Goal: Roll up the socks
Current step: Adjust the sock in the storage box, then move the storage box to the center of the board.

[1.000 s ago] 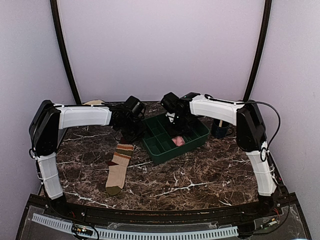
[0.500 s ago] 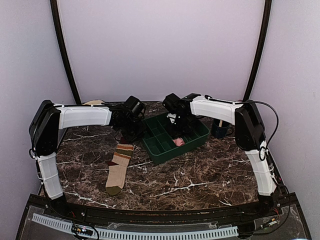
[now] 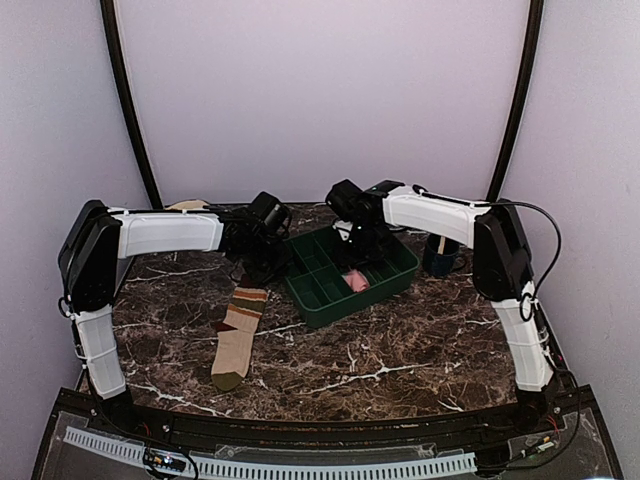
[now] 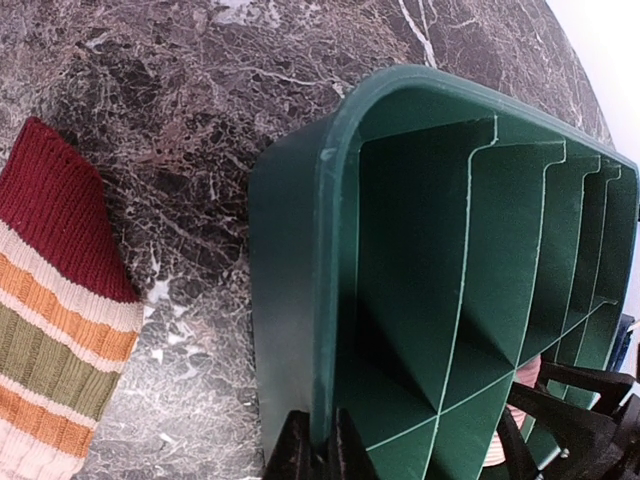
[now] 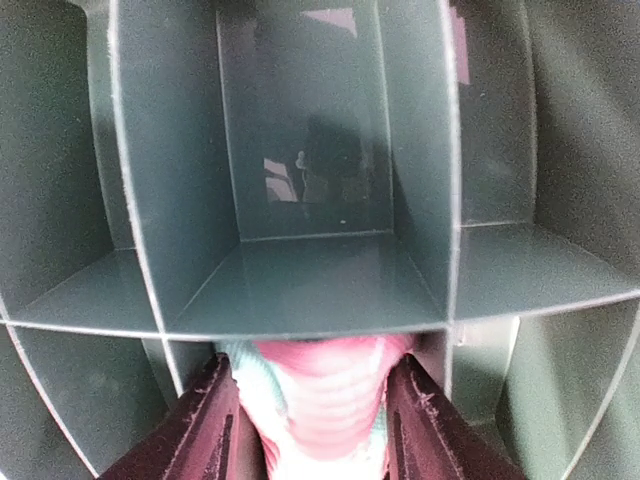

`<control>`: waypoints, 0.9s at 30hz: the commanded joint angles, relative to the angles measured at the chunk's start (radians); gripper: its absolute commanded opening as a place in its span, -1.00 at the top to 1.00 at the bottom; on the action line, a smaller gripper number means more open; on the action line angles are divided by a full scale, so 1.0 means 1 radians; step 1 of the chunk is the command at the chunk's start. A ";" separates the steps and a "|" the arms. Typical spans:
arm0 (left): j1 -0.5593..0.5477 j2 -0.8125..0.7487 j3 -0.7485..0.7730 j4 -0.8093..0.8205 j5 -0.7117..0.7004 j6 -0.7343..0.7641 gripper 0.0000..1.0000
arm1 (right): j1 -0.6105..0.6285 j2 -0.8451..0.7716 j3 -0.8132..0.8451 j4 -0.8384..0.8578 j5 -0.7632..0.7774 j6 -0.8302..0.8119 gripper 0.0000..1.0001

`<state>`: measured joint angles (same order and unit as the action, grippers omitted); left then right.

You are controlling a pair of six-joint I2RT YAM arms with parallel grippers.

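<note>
Left end effector (image 4: 320, 452) clamped on green tray (image 4: 290, 300) rim, right end effector (image 5: 312, 425) straddling pink sock (image 5: 320, 390), grip unclear

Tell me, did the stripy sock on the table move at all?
No. The stripy sock lies where it was: toe equally near the table's front edge, cuff equally near the green tray.
</note>
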<state>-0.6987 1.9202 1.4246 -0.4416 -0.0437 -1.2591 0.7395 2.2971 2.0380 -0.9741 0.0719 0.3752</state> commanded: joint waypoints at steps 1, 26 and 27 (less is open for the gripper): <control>0.001 0.062 -0.012 0.039 0.027 -0.043 0.98 | -0.006 -0.109 0.010 0.025 0.039 0.014 0.04; 0.061 0.147 0.046 0.084 -0.043 -0.179 1.00 | -0.004 -0.527 -0.639 0.224 0.168 0.105 0.56; 0.063 0.150 0.052 0.085 -0.045 -0.182 1.00 | -0.006 -0.510 -0.638 0.241 0.160 0.100 0.59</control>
<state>-0.6704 1.9892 1.4799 -0.3618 -0.0723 -1.3884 0.7376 1.7653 1.4033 -0.8154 0.2256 0.4728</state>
